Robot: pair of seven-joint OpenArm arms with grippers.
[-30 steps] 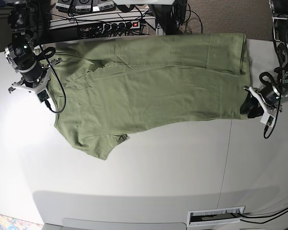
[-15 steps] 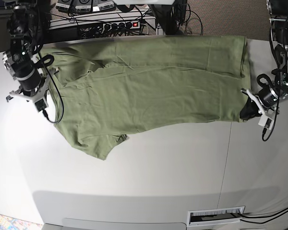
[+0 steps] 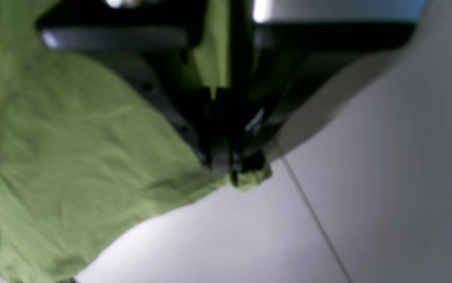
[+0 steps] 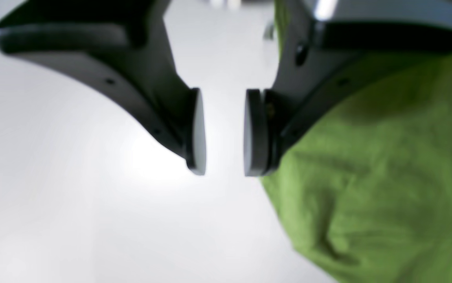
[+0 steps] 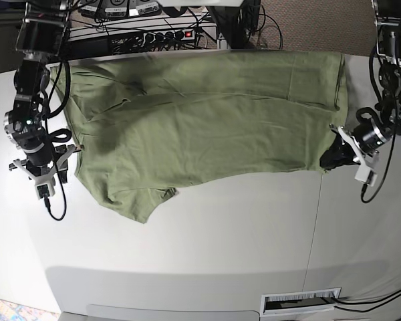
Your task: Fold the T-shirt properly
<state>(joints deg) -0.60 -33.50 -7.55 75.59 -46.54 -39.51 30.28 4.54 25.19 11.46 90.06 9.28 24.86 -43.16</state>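
Observation:
The olive-green T-shirt (image 5: 207,114) lies spread across the white table (image 5: 207,254), one sleeve pointing toward the front left. My left gripper (image 5: 330,160) sits at the shirt's right front corner. In the left wrist view the left gripper (image 3: 232,173) is shut on the T-shirt (image 3: 72,157), a small bunch of hem poking out past the tips. My right gripper (image 5: 45,167) hovers beside the shirt's left edge. In the right wrist view the right gripper (image 4: 224,169) is open over bare table with nothing between its pads, and the T-shirt (image 4: 375,188) lies just right of it.
A power strip (image 5: 167,35) and tangled cables lie behind the table's far edge. A thin seam (image 5: 314,221) runs across the tabletop on the right. A slot with a label (image 5: 301,302) sits at the front edge.
The left gripper shut on the shirt's right front corner and drew it a little leftward. The right gripper opened beside the shirt's left edge and moved toward the front.

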